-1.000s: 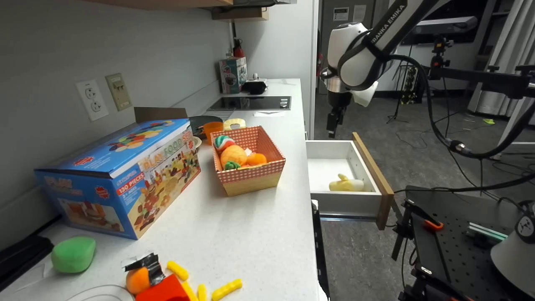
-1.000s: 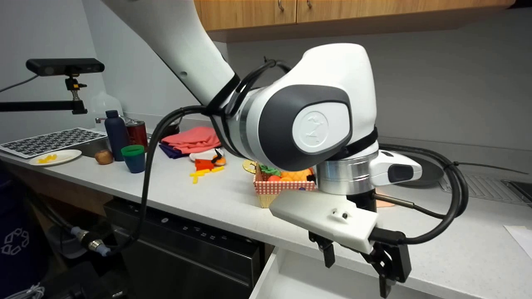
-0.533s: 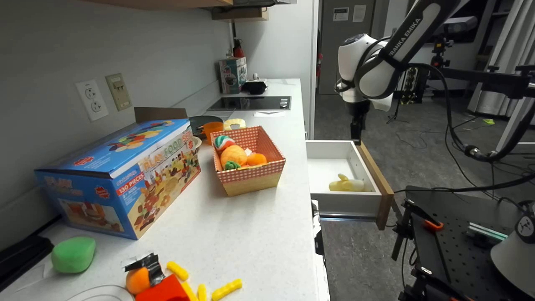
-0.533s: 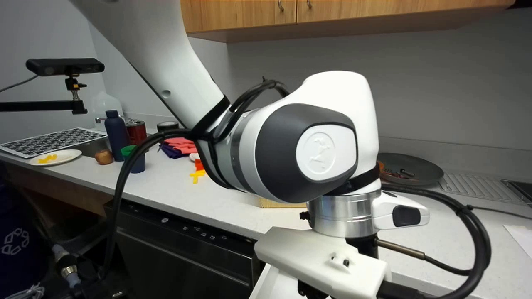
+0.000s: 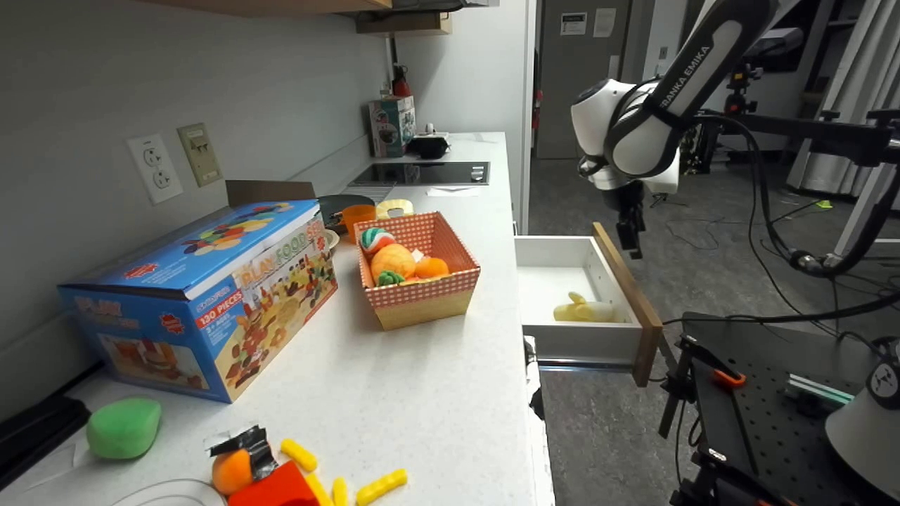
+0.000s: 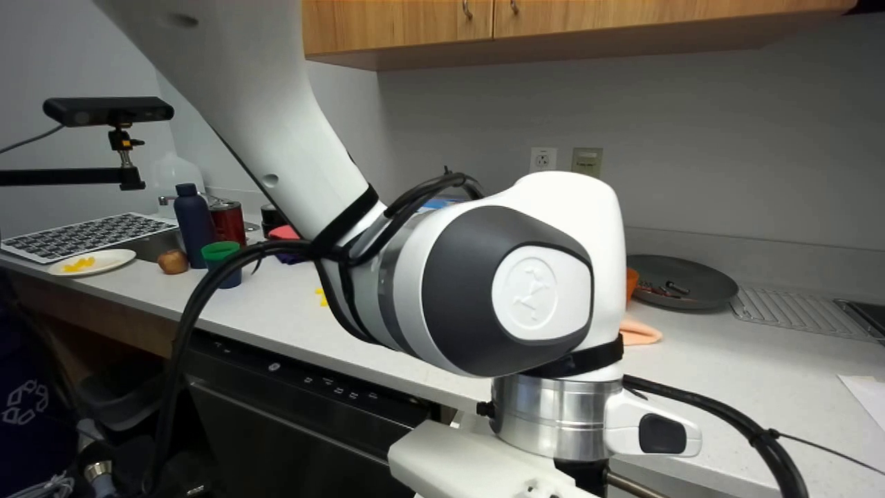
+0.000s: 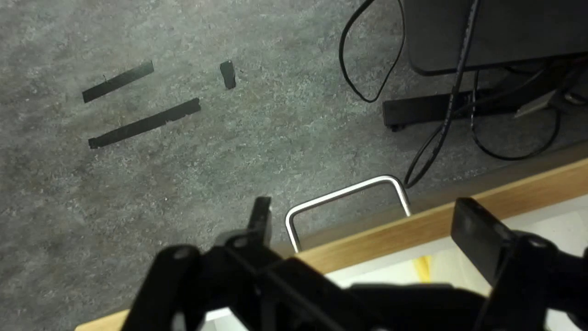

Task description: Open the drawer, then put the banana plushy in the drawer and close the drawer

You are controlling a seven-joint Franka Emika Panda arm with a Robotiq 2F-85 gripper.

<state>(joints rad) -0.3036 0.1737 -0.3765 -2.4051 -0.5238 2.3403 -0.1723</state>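
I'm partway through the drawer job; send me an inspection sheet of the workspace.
Surface: pale countertop with black cooktop.
Job's things: drawer pulled out, banana plushy lying inside.
Clutter: checked basket of toy food, blue play-food box, yellow toy pieces.
Gripper: open, holding nothing; drawer's front edge shows between its jaws in the wrist view.
Cables: black cable near drawer handle; contact unclear.
Surroundings: grey floor with dark strips.

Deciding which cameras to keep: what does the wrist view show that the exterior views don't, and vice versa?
Only the wrist view: the handle on the drawer and dark floor strips.
Only exterior views: the counter in both, the checked basket and blue play-food box in an exterior view.
Shared by the wrist and an exterior view: the gripper, the open drawer and, inside it, the banana plushy.
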